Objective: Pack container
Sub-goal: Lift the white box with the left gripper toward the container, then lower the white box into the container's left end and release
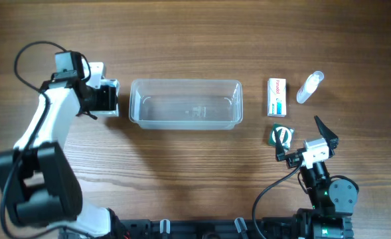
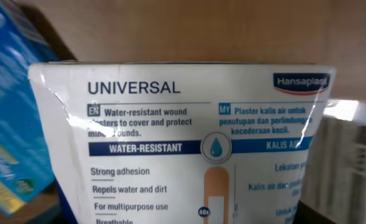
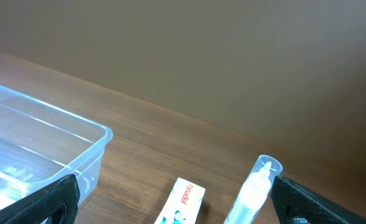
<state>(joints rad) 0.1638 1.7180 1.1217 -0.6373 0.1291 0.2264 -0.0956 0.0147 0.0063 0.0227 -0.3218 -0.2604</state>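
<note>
Clear rectangular plastic tub [image 1: 185, 103] is parked on the wooden tabletop [image 1: 182, 40], long edges unobstructed. White plaster box [image 2: 195, 143] is gripped by left tool [image 1: 107, 98] just beside its left rim; right tool [image 1: 301, 138] is spread wide.

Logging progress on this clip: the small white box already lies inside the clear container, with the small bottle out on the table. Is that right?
No. The overhead view shows the small white box lying on the table, outside the container, between it and the small bottle. The rest holds.
</note>
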